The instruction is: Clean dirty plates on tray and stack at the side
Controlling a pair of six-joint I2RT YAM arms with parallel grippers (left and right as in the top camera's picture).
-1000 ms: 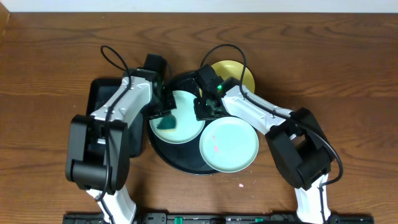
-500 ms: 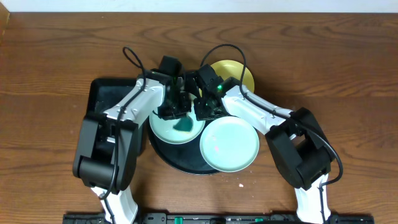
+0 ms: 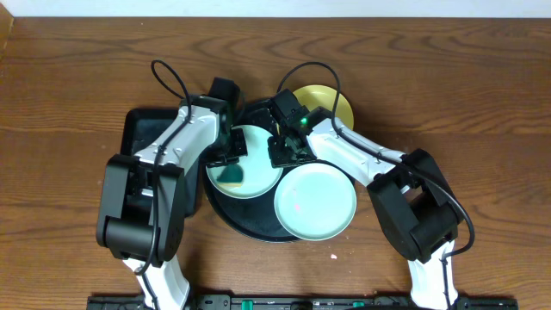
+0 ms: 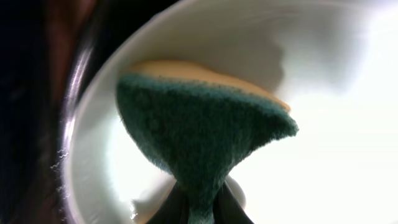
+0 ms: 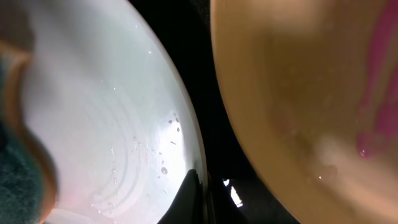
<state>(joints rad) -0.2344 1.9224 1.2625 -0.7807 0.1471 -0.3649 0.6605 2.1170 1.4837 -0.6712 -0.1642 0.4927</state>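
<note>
Sponge (image 4: 199, 143), green with a yellow back, is squeezed narrow between the nearly closed fingers of the left pincer (image 4: 196, 211) and pressed onto the mint-green plate (image 3: 258, 168) directly beneath it, inside the round black tray (image 3: 245, 226). The right pincer (image 3: 282, 157) is clamped on that plate's rim, across the plate from the left pincer. Just beside the right pincer's outer finger lies the yellow plate (image 3: 334, 102); back toward that arm's base, a second mint-green plate (image 3: 315, 201), with a pink smear, overlaps the tray's edge.
</note>
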